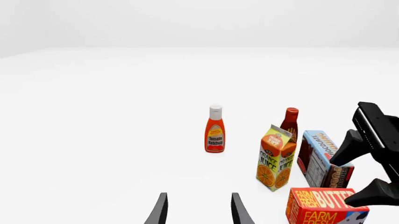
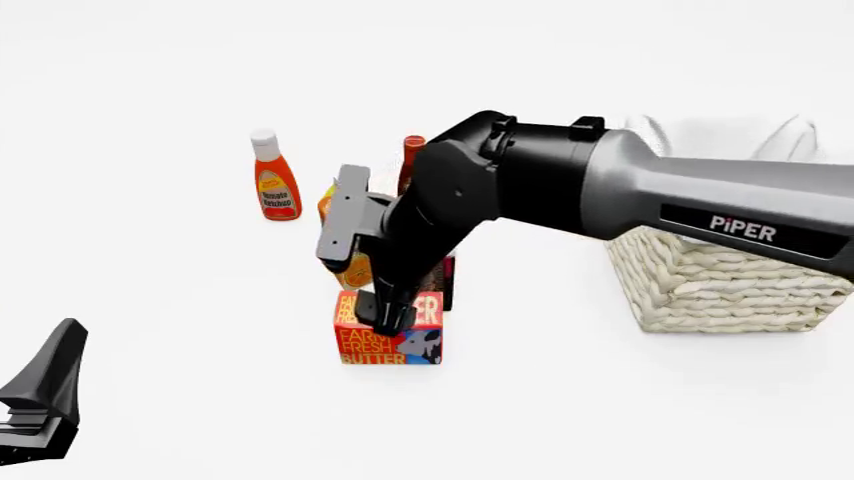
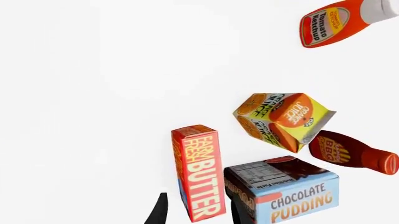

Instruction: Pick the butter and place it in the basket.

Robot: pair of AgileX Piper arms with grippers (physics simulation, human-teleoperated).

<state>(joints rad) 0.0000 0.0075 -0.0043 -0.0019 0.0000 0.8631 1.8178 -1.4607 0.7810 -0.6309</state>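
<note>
Approaching stage: right gripper (image 2: 390,318) hovers above the butter box (image 2: 388,338), which stands on the table (image 2: 160,380) with no lift visible.
Butter location: at the near edge of the grocery cluster, just in front of the chocolate pudding box (image 3: 293,193) and the orange juice carton (image 1: 275,158), and well apart from the basket.
Basket: woven wicker basket (image 2: 721,285) with a white lining sits to the right of the cluster, partly hidden behind the right arm; what it holds cannot be told.
Right gripper state: in the right wrist view the two fingertips (image 3: 160,210) stand apart, one on either side of the butter box's narrow top — no squeeze on the box shows. Judged spread, not yet closed.
Left gripper state: left gripper (image 1: 198,210) hovers clear of the groceries, fingers parted with nothing between them; in the front view it sits low at the near left corner.
Other items: tomato ketchup bottle (image 2: 274,176) stands apart on the far left; a BBQ sauce bottle (image 3: 355,151) stands behind the juice carton.
Done so far: reach and alignment over the butter, as far as the pictures show.
Remaining: lower and close on the box, lift it clear of its neighbours, carry it right to the basket, release inside.
Risk noted: the pudding box stands just beside the butter — a finger could nudge it during closing.
</note>
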